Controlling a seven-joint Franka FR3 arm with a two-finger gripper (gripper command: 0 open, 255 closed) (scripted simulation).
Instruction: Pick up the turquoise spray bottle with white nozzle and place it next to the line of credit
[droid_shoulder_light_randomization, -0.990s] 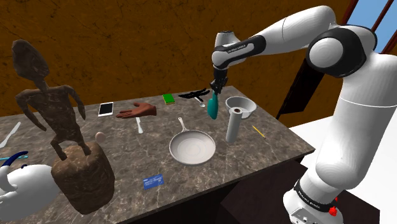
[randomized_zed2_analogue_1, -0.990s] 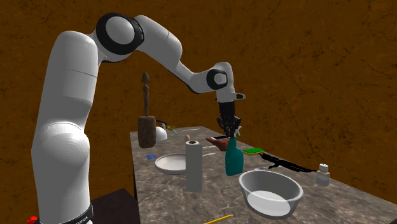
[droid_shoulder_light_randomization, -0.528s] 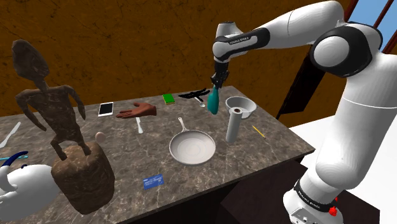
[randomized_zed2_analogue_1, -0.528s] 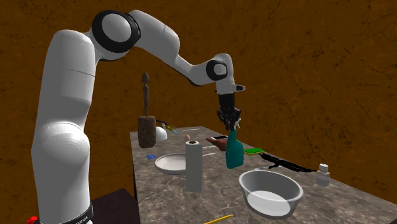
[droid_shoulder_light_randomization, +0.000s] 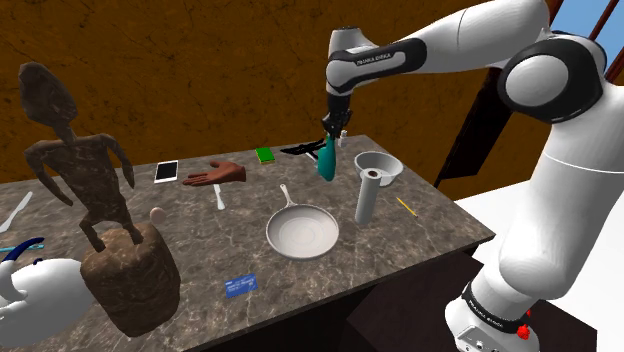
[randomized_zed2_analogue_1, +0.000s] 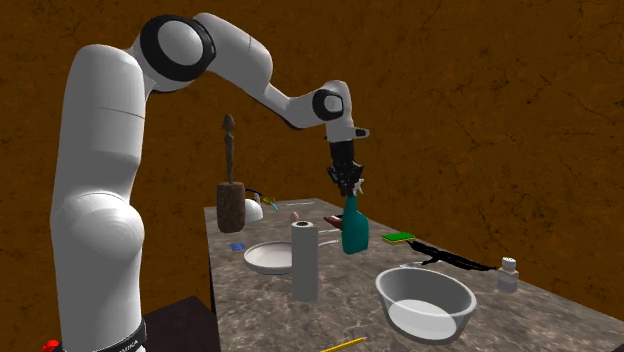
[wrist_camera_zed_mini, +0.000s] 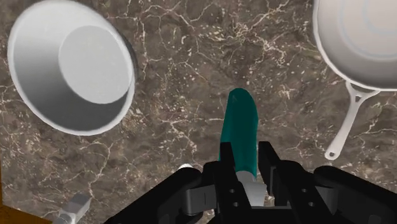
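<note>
– While the arm reached over the marble table (droid_shoulder_light_randomization: 210, 245), where was the spray bottle (droid_shoulder_light_randomization: 326, 162)?

– It hung neck-up from the gripper (droid_shoulder_light_randomization: 333, 128), beyond the far side of the frying pan (droid_shoulder_light_randomization: 302, 232) as the shoulder view gave it.

– Which view made the grip plain?

– The wrist view. There the two black fingers (wrist_camera_zed_mini: 226, 167) clasped the bottle's neck from both sides, with the white nozzle (wrist_camera_zed_mini: 252, 189) sitting between them. The teal body pointed down at bare marble, with the pan on one side and a white bowl (wrist_camera_zed_mini: 70, 67) on the other.

– Was the bottle resting on the table?

– From the second exterior view its base seemed to hang clear of the marble, behind the pan and the upright paper roll (randomized_zed2_analogue_1: 305, 260). I could not be certain from the shoulder view alone.

– And the card?

– The shoulder view showed a small blue card (droid_shoulder_light_randomization: 240, 284) lying flat on the near side of the pan, toward the brown statue (droid_shoulder_light_randomization: 128, 275), well apart from the bottle.

– Anything the shoulder view missed?

– The second exterior view had a small white bottle (randomized_zed2_analogue_1: 508, 274) standing far from the pan, past the bowl.
</note>
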